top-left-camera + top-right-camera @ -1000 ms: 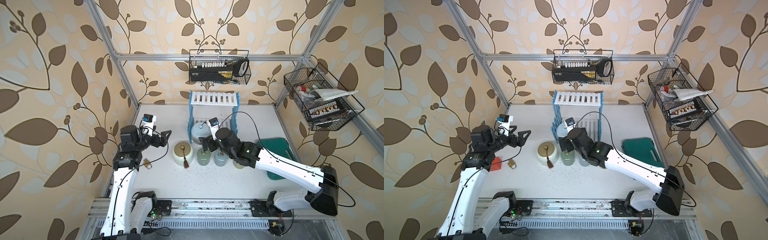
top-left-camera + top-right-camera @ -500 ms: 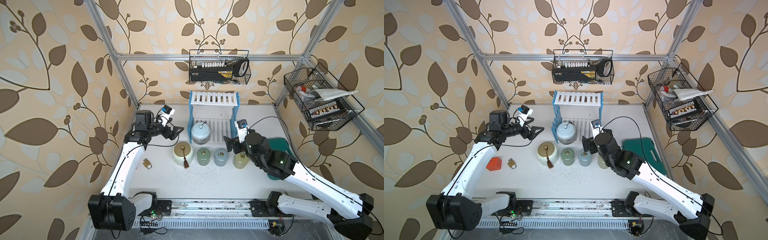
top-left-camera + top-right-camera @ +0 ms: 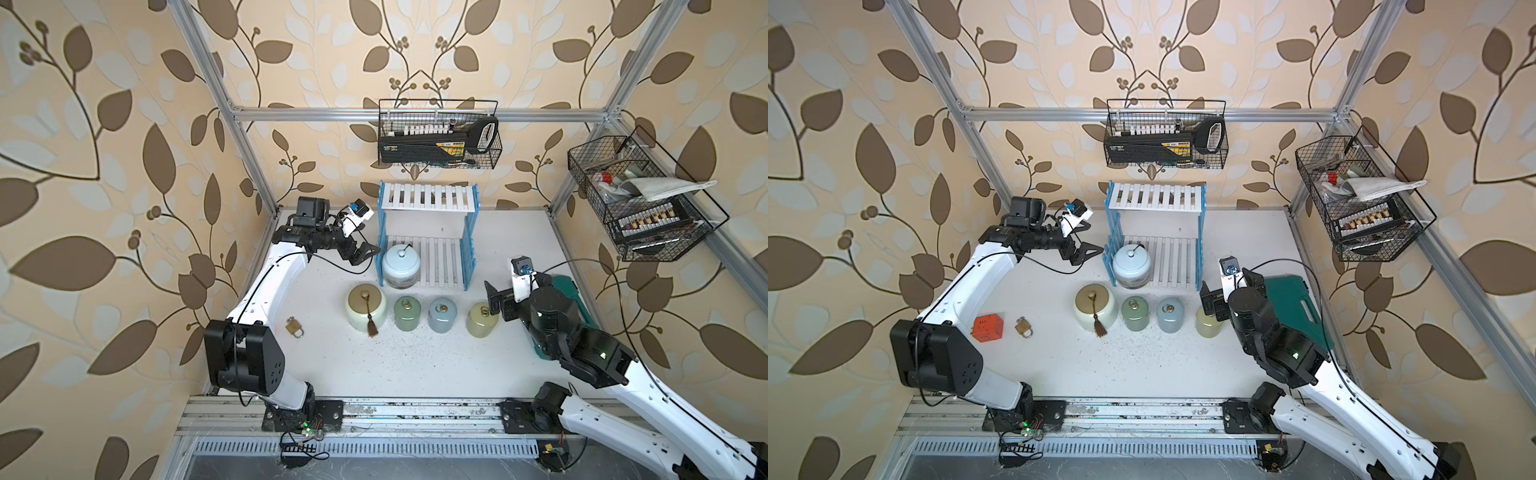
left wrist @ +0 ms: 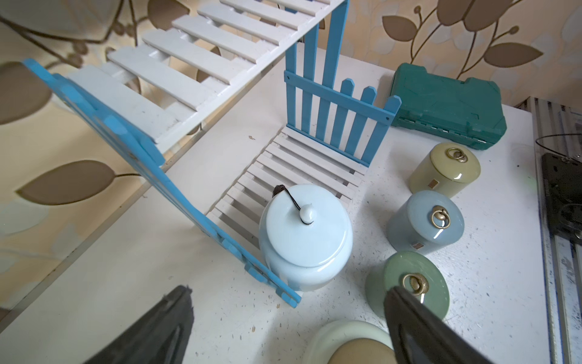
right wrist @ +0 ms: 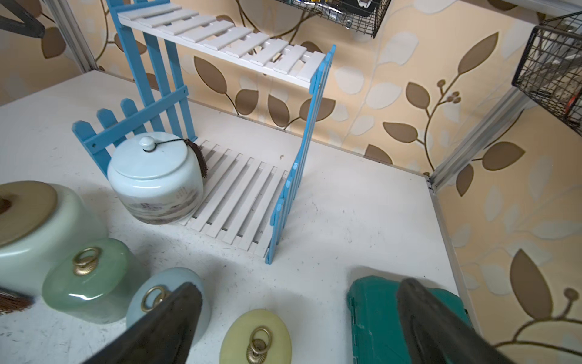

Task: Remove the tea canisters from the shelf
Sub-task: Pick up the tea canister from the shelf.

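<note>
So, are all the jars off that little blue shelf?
No, the pale blue canister sits on the lower board of the shelf.

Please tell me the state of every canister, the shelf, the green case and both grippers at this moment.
shelf: upright, top board bare
pale blue canister: lidded, on lower board
cream canister: lidded, off shelf
sage green canister: lidded, off shelf
grey-blue canister: lidded, off shelf
yellow-green canister: lidded, off shelf
green case: closed
left gripper: open, empty
right gripper: open, empty
</note>
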Motion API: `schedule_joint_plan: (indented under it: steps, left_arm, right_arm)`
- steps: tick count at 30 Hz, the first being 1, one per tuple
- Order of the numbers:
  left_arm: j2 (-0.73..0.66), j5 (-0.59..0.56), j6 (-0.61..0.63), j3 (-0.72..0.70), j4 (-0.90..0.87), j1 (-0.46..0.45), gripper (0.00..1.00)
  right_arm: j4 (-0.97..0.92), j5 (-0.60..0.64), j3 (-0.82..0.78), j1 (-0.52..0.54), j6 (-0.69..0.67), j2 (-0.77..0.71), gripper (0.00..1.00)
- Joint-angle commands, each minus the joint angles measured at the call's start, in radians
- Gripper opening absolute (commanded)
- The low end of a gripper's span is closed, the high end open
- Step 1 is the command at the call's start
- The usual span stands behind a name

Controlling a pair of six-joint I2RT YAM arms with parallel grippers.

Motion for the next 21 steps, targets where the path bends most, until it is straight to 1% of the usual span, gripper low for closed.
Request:
schedule_joint_plan:
  steps: [1,7,13,18,21]
  left_arm:
    - [0.044,0.019,0.064,0.063,-0.073,-0.027,0.98]
    - [0.144,-0.035,0.022,0.116,-0.082,-0.058,0.98]
    - [0.209,-0.063,-0.005,0.129,-0.051,-0.095,0.98]
    - [0.263,-0.094,-0.016,0.161,-0.042,-0.127,0.97]
    - [0.290,-0.104,-0.001,0.179,-0.047,-0.144,0.95]
  right_arm:
    - [0.026,0.033,-0.035,-0.003,-0.038,-0.034,0.99]
    - [0.040,0.040,-0.036,-0.005,-0.050,-0.023,0.99]
    - [0.031,0.050,-0.032,-0.005,-0.048,-0.016,0.99]
    - [0.040,0.062,-0.037,-0.005,-0.053,-0.026,0.99]
    - [0.033,0.054,-0.035,-0.005,-0.052,-0.029,0.99]
